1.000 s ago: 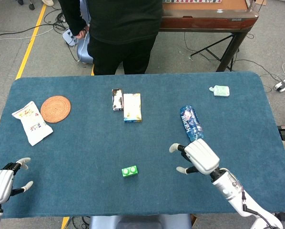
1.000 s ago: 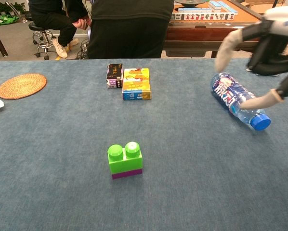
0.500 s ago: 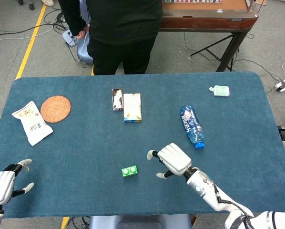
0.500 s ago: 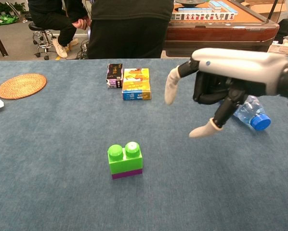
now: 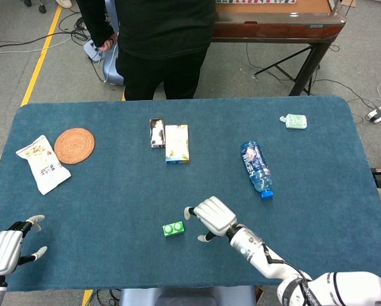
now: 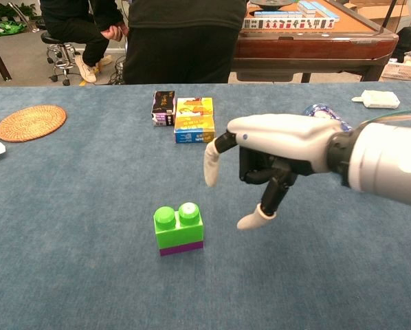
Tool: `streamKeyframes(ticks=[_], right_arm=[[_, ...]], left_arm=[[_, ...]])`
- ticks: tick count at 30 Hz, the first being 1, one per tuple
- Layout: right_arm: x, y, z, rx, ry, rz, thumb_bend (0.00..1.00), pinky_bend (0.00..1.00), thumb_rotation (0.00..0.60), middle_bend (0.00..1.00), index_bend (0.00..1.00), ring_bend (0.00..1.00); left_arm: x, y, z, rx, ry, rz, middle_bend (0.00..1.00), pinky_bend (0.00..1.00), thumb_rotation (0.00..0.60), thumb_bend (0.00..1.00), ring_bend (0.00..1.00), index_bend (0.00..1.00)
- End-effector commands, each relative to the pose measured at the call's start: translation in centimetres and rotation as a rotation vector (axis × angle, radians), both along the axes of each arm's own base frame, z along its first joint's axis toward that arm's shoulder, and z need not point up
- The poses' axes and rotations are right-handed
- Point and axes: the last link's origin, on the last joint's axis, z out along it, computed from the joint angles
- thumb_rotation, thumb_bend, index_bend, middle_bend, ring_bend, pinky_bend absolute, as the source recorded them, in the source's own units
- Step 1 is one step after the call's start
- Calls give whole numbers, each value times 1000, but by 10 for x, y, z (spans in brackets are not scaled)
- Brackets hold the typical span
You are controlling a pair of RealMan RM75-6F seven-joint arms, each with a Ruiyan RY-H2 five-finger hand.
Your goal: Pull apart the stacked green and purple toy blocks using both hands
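You are still in the approach stage: the green block (image 6: 179, 225) is sitting seated on top of the purple block (image 6: 181, 247) as one stack, standing on the blue bench (image 5: 114, 191) in the lower centre of both views, and neither hand is touching it. Your right hand (image 6: 260, 165) is hovering just right of the stack with its fingers spread and holding nothing; one fingertip (image 6: 212, 172) is hanging above and to the right of the green studs, with a clear gap showing in the chest view. Your left hand (image 5: 2, 248) is waiting at the lower left corner of the head view, released and empty, well apart from the stack. Everything is left to do, by this reading: gripping each block with one hand and pulling the two apart. Compared with the frame one second ago, your right hand is now much nearer the stack, having travelled leftward from beside the water bottle (image 5: 257, 167) in the right half of the frame, and the bottle is now fully uncovered in the head view. The stack itself is standing where it stood, and your left hand is showing almost no change of place.
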Motion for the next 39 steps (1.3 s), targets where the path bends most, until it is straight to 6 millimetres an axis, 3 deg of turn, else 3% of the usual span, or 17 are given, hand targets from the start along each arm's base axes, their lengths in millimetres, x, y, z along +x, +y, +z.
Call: streamKeyframes(ticks=[1,21,33,39], right_arm=[[5,-3,-9,-5,9,3,0,1000,600,1000,398,1000],[27,-11,-44,24,53,-26,4,1000,600,1000,398,1000],[37,-13,-57,46,87,-29,84,1000,600,1000,467,1000],[40,-15,-62,50,103,-36,232,1000,600,1000,516,1000]], left_arm=[[0,-1,-1,-2,-1,0,439,660,600,119,414,344],[-7,-5,-6,-13,19,8,441,660,600,119,415,344],[-8,-6,-9,-15,17,9,447,660,600,119,419,347],[-9,-7,-11,-20,14,13,447,660,600,119,419,347]])
